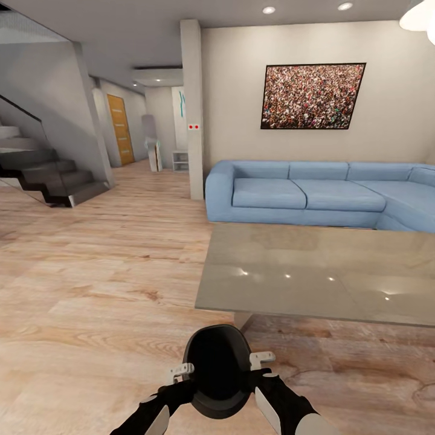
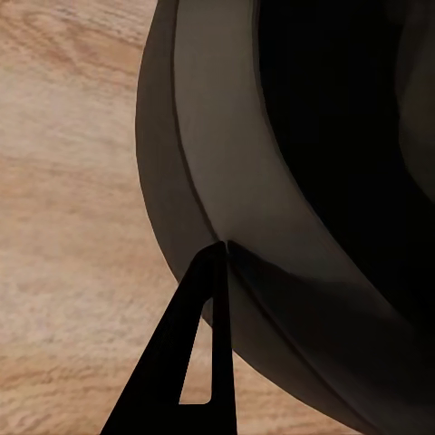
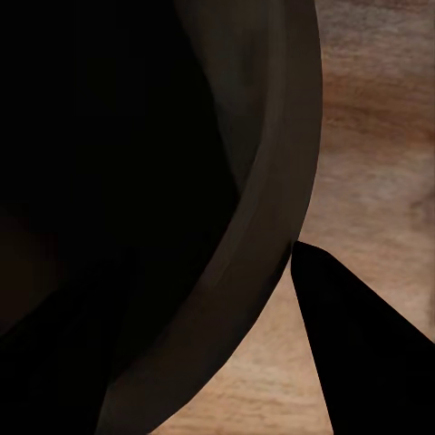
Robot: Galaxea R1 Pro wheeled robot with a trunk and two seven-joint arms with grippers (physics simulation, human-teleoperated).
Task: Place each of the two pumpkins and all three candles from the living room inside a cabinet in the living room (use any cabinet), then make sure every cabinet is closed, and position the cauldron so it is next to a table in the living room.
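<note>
Cauldron: black, round, open mouth facing up toward the head camera. It's held off the floor in front of the robot, between both arms, low centre of the head view.

Left gripper: at the cauldron's left rim. The left wrist view shows one dark finger against the outside of the cauldron wall, tip at the rim line. The other finger isn't visible, looks to be inside the pot. So it reads as clamped on the rim.

Right gripper: same on the right rim. The right wrist view has one finger outside the cauldron wall with the dark interior beyond. It also reads as clamped on the rim.

Both forearms are black with white panels and angle in from the bottom edge.

Table: low, glossy grey-beige top with ceiling-light reflections. It's ahead and right of the cauldron. Its near edge sits just beyond the pot and its near-left corner is closest. The cauldron is near the table, not touching it.

Floor: light wood planks under everything.

Sofa: light blue sectional past the table's far edge, against the wall. Framed crowd picture hangs above it.

Pillar stands at the sofa's left end. Stairs are far left. A hallway with an orange door is beyond.
</note>
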